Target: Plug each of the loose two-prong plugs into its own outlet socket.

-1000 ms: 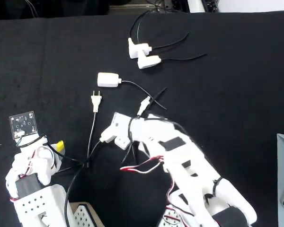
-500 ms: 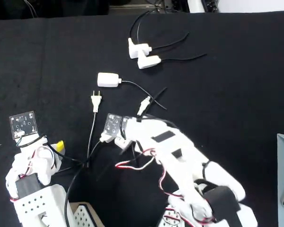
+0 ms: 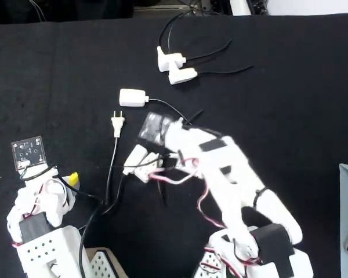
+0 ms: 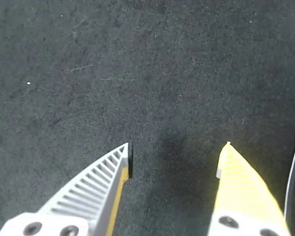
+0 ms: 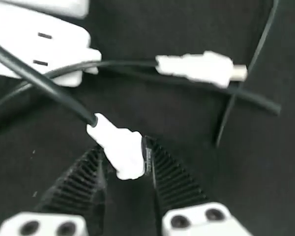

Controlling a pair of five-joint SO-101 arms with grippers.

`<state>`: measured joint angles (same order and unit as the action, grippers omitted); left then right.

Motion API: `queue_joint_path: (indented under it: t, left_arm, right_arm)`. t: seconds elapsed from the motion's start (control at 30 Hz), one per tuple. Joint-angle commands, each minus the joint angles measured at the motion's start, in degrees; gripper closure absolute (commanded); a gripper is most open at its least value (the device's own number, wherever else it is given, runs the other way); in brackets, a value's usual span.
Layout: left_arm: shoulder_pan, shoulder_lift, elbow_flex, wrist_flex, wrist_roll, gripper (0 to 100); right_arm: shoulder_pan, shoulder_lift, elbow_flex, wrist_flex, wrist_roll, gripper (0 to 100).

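Right claw (image 5: 122, 147): clamped on a white plug (image 5: 115, 140), one finger on either side of its body. A black cord (image 5: 44, 81) leaves the plug's far end and crosses in front of the outlet (image 5: 39, 39). I cannot make out the prongs in this grip.

Outlet: a white block with two slots showing, near the held plug but not touching it.

Second plug (image 5: 196, 69): white, lying loose beyond the held one with a metal tip at one end, on its own thin lead.

Third plug (image 3: 117, 123): prongs plain to see in the high view. It lies on the black table (image 3: 290, 116) just below a white adapter (image 3: 133, 97).

Left claw (image 4: 177, 147): fingers apart, nothing between them, hanging over bare table at the near left corner.

Step in hand, as I judge it: the pick is made and the plug is held. The carry to the slots and the insertion are not yet done, and no plug looks seated.

Next move calls for:
- finding which way the prongs face and turning them square to the slots;
- keeping the cord from lying across the slot face;
- pushing straight in, since the block looks light and may slide unless the left claw braces it.
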<state>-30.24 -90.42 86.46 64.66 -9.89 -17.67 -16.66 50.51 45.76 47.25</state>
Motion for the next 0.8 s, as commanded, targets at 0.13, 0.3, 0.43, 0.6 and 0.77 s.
queue_joint_path:
  t: [0.13, 0.3, 0.43, 0.6, 0.77]
  left_arm:
    - [-0.5, -0.4, -0.3, -0.8, 0.1, 71]
    - [-0.5, -0.4, -0.3, -0.8, 0.0, 71]
    - [-0.5, -0.4, -0.3, -0.8, 0.0, 71]
    - [-0.5, -0.4, -0.3, -0.7, 0.0, 71]
    - [-0.5, -0.4, -0.3, -0.7, -0.6, 71]
  right_arm:
    - [2.8, 0.3, -14.8, 23.0, -11.8, 98.7]
    - [2.6, 0.6, -14.6, 26.8, -17.7, 98.7]
    - [2.5, 5.1, -14.7, 28.7, -19.0, 98.7]
    - [2.5, 16.1, -16.9, 27.0, -19.9, 98.7]
    - [2.4, 23.3, -22.1, 29.6, -20.0, 96.2]
